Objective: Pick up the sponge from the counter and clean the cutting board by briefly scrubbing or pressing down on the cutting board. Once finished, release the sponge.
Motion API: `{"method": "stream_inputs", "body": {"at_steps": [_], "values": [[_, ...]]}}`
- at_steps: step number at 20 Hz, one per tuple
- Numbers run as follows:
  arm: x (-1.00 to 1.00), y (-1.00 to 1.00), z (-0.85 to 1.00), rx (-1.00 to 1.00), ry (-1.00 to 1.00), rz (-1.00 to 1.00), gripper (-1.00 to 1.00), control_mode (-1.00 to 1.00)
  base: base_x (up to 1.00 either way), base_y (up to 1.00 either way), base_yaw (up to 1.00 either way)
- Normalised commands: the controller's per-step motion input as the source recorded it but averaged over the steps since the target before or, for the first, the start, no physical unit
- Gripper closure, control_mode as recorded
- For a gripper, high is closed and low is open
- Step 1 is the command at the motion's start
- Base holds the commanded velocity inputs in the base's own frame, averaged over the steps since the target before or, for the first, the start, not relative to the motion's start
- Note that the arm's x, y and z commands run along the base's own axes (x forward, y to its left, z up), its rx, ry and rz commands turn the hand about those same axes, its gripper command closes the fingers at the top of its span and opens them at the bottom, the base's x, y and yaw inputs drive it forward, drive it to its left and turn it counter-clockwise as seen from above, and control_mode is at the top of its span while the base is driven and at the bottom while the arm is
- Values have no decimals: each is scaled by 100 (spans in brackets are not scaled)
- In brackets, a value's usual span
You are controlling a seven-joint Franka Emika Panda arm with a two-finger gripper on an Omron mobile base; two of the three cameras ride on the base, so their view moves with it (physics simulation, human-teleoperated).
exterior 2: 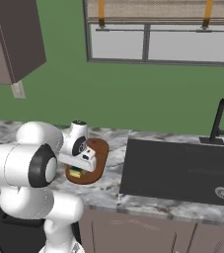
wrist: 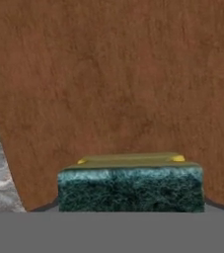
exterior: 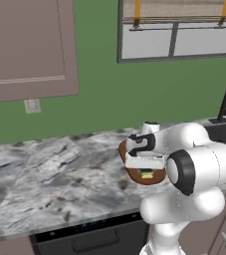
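Your marbled bench (exterior: pixel 45 174) carries the oval wooden cutting board (exterior 2: pixel 97 158), and the arm has brought the end effector (exterior 2: pixel 77 170) low over the board's near half, closed on the sponge (wrist: pixel 130 185). So you have the pickup done, and the sponge is on or just above the wood; the scrub looks under way, with release left

From my base cameras the arm hides most of the cutting board (exterior: pixel 134 175) and all but a sliver of the sponge (exterior: pixel 147 174). My pincer's fingertips show at either side of the sponge (wrist: pixel 130 190) in the hand view.
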Motion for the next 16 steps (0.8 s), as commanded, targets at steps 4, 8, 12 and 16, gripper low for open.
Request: {"method": "stream_inputs", "body": {"at_steps": [4, 8, 12, 16], "values": [[2, 22, -80, 1, -1, -9, 100, -100, 0, 0, 0], [35, 28, -1, 0, -11, -3, 100, -100, 0, 0, 0], [40, 14, -9, 1, -3, 0, 100, -100, 0, 0, 0], [9, 5, -79, 0, -2, 0, 100, -100, 0, 0, 0]]}}
